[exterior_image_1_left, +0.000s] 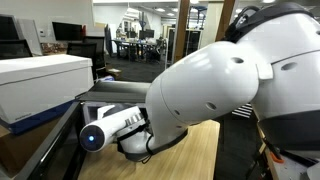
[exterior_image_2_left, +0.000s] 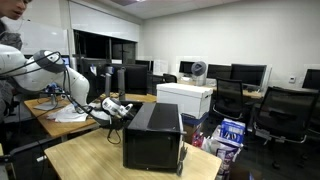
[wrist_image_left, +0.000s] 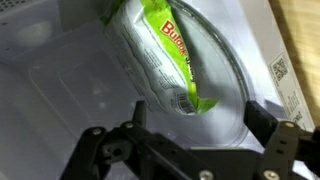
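In the wrist view a green and white snack bag (wrist_image_left: 165, 55) lies on the round glass turntable (wrist_image_left: 235, 80) inside a microwave. My gripper (wrist_image_left: 200, 128) is open and empty, its two black fingers spread just in front of the bag's lower end, not touching it. In an exterior view the gripper (exterior_image_2_left: 120, 107) is at the left side of the black microwave (exterior_image_2_left: 155, 135), which stands on a wooden table (exterior_image_2_left: 90, 158). In an exterior view my white arm (exterior_image_1_left: 210, 85) fills most of the picture.
A white box (exterior_image_2_left: 185, 97) stands behind the microwave; it also shows in an exterior view (exterior_image_1_left: 40, 80). Desks with monitors (exterior_image_2_left: 215, 73) and office chairs (exterior_image_2_left: 280, 115) surround the table. Papers (exterior_image_2_left: 68, 114) lie on a desk beside the arm.
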